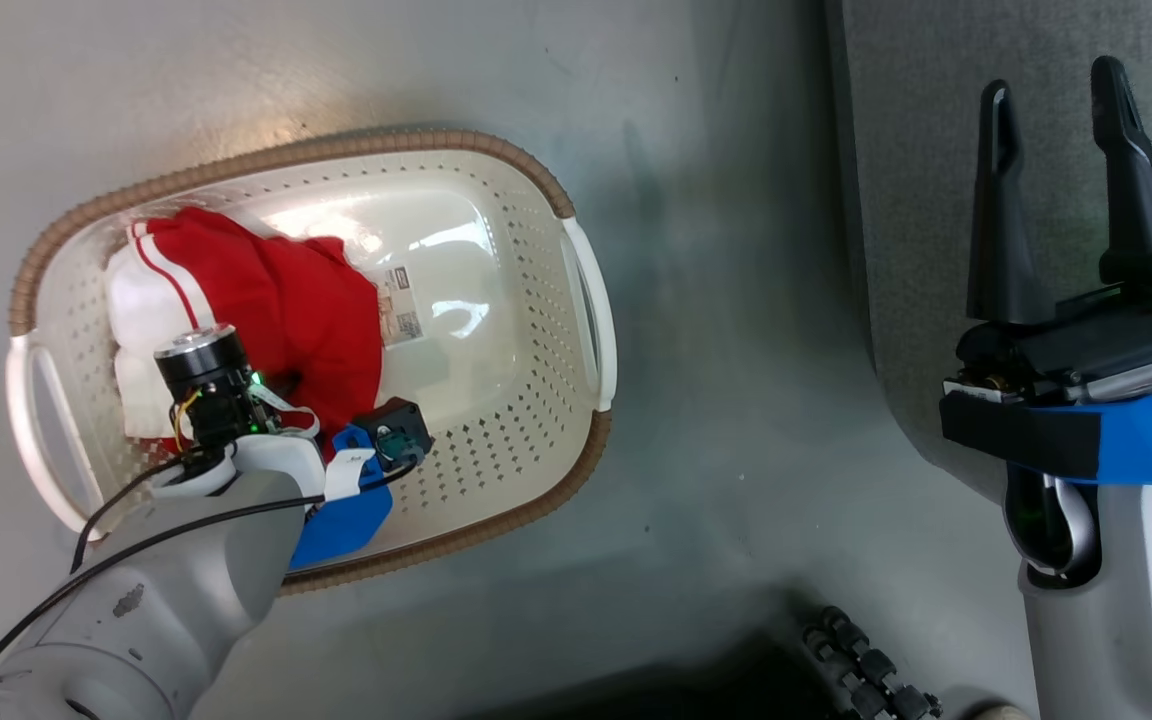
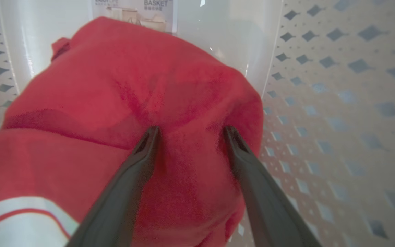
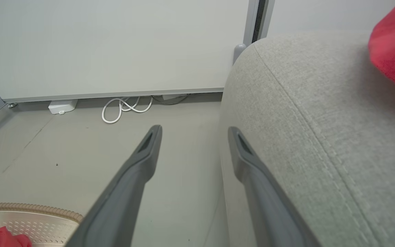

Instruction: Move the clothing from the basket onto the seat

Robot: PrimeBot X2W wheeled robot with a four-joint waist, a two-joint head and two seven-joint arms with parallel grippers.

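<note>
- Left: the clothing (image 1: 276,300), red with white panels, lies bunched at the left end of the basket (image 1: 536,420) on the floor (image 1: 736,350).
- Centre: your left gripper (image 2: 191,132), jaws wide, presses its fingertips (image 2: 149,140) into a red fold; sink deeper before you close, so you gather a full bunch, not one layer.
- Right: your right gripper (image 1: 1054,80) hangs wide and empty at the edge of the seat (image 3: 321,120), where another red garment (image 3: 393,41) lies; keep it clear of the lift path.
</note>
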